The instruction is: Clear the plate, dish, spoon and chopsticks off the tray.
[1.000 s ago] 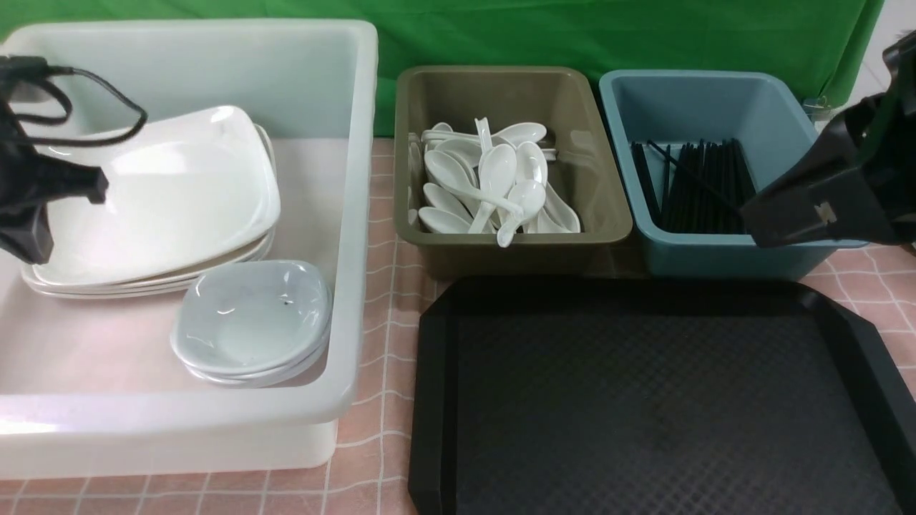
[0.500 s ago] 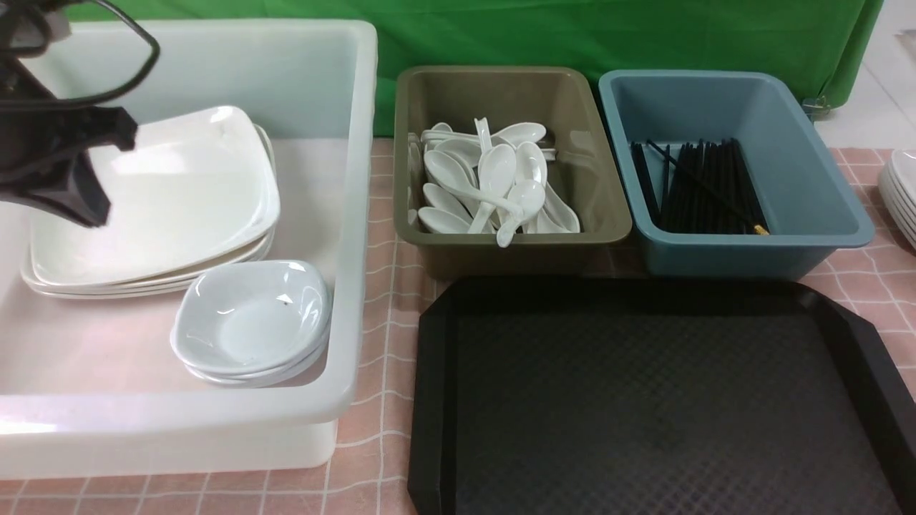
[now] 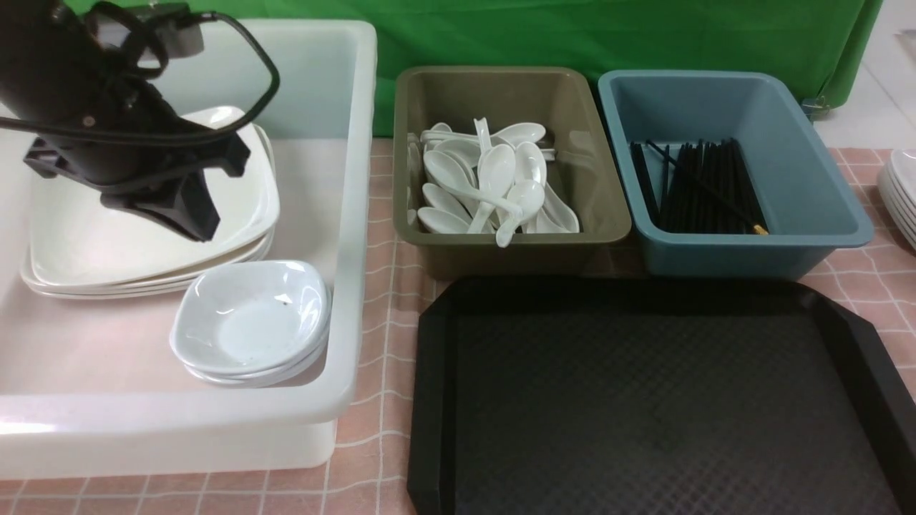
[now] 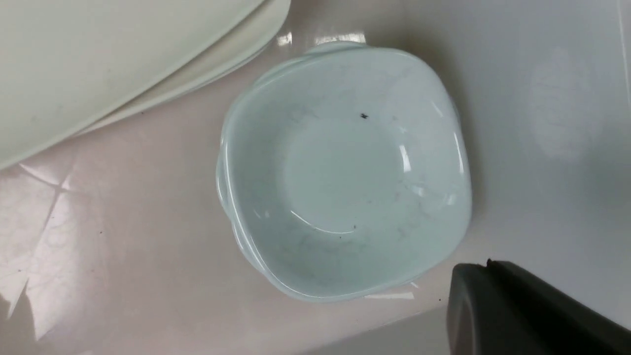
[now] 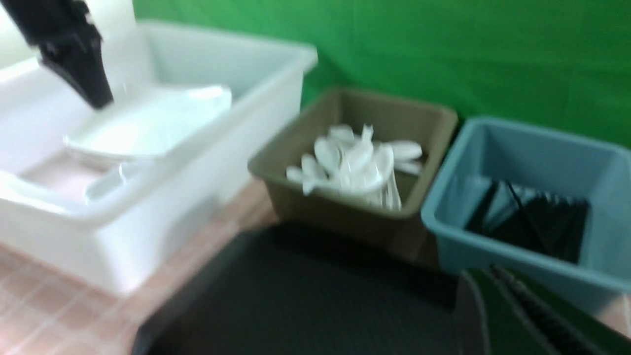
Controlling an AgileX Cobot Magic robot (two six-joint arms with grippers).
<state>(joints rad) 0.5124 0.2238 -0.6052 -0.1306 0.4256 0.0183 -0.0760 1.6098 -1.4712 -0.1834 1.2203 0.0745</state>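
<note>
Writing: none readable on any bin, dish or arm.
Tray: black, textured, raised rim, cut-off corners; lies on the pink checked cloth in front of the olive and blue bins; nothing on it.
Plate: large glossy white square with rounded corners, top of a stack in the white tub, partly behind the left arm.
Dish: small squarish white, pale bluish sheen, 1 dark speck inside; top of a stack in the tub, just beside the plates.
Spoons: white, glossy, piled in the olive bin.
Chopsticks: black sticks lying in the blue bin, 1 gold tip showing.
Left gripper: jaws closed, nothing held, above the plates inside the tub.
Right gripper: only an edge shows in its blurred wrist view; closed, nothing held.
Extra plates: white stack at the far right edge.
</note>
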